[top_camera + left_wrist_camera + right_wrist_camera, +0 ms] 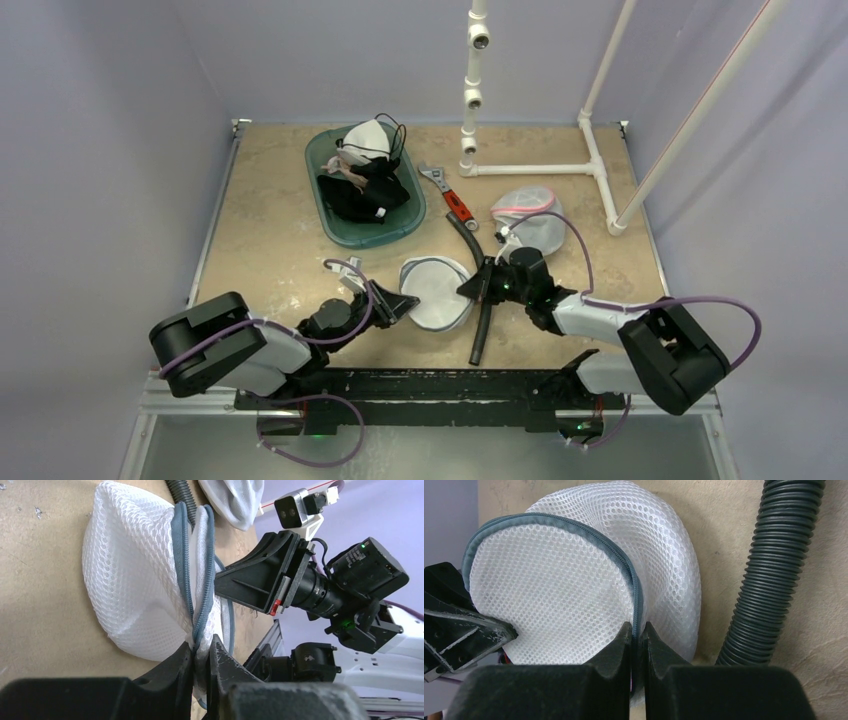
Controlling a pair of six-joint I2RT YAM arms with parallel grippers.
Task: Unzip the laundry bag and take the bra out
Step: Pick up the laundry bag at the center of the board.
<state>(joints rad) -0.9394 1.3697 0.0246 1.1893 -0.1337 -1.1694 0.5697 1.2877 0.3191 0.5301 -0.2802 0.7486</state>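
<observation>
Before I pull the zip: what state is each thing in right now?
Laundry bag: zip looks closed, pinched at opposite edges.
Left fingers: shut on the bag's edge.
Right fingers: shut on its zip seam.
Tub: holding clothes.

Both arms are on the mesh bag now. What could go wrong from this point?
1. The left gripper and right gripper are each shut on the laundry bag at its zipper trim. No pull tab shows between either pair of fingers, so pulling may only stretch or lift the mesh rather than unzip it.
2. The black hose lies right beside the bag near the right gripper; a sideways pull might catch or drag it.
</observation>
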